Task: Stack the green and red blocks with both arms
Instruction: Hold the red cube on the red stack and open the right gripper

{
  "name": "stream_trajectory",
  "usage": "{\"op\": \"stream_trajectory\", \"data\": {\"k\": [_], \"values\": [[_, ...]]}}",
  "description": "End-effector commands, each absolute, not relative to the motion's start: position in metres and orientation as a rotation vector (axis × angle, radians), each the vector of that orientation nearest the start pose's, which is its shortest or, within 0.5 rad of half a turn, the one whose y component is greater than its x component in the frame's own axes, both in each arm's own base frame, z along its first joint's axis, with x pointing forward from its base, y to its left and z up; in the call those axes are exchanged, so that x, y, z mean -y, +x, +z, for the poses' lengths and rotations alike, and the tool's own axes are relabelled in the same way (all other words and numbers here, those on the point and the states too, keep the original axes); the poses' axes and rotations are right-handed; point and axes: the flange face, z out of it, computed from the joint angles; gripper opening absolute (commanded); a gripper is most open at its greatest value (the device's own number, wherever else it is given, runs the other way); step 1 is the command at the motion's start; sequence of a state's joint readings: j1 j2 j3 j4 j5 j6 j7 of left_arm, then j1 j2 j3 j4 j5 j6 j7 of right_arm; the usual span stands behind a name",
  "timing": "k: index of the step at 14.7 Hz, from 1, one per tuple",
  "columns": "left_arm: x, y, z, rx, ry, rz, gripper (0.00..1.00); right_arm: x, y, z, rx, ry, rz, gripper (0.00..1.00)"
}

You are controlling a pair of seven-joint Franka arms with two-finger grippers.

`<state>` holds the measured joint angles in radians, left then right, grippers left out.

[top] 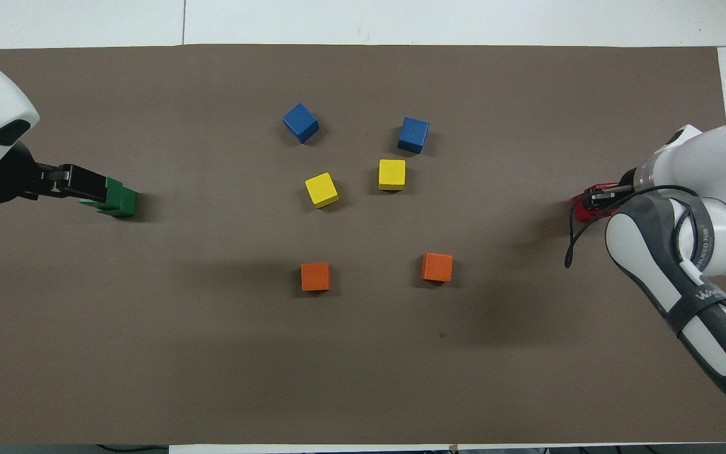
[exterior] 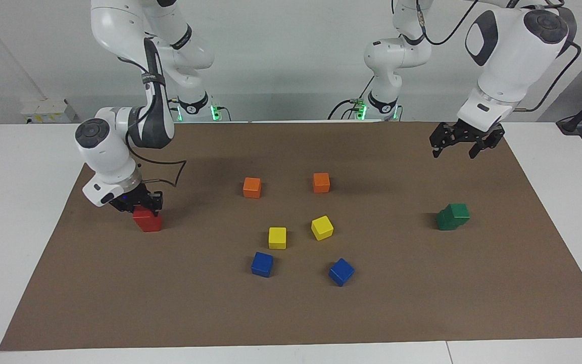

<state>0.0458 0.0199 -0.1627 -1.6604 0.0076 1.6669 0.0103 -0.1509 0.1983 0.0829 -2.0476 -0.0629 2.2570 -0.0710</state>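
Observation:
Two green blocks [exterior: 452, 216] stand stacked at the left arm's end of the mat, the upper one set askew; from above the green blocks [top: 121, 202] peek out past the left gripper. My left gripper [exterior: 463, 145] hangs open in the air, well above them and empty; in the overhead view the left gripper [top: 99, 190] covers part of the stack. At the right arm's end, my right gripper [exterior: 142, 203] is down on the red blocks [exterior: 148, 221], shut on the upper one, which it mostly hides. A red block [top: 580, 211] shows plainly below the right gripper [top: 596, 197].
In the middle of the brown mat [exterior: 422, 303] lie two orange cubes [exterior: 252, 187] [exterior: 321, 182], two yellow cubes [exterior: 277, 237] [exterior: 322, 227] and two blue cubes [exterior: 262, 264] [exterior: 341, 271]. White table borders the mat.

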Motion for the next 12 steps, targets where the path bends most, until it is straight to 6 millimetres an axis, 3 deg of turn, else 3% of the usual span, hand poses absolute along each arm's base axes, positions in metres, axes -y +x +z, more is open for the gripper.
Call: {"op": "stream_trajectory", "data": {"k": [1, 12], "values": [[0.0669, 0.5594, 0.5830, -0.192, -3.146, 0.008, 1.00, 0.0429, 0.5786, 0.3474, 0.096, -3.183, -0.048, 1.00], [0.0677, 0.5585, 0.5828, -0.194, -3.146, 0.013, 1.00, 0.0438, 0.5875, 0.3538, 0.093, -3.182, -0.070, 1.00]]}}
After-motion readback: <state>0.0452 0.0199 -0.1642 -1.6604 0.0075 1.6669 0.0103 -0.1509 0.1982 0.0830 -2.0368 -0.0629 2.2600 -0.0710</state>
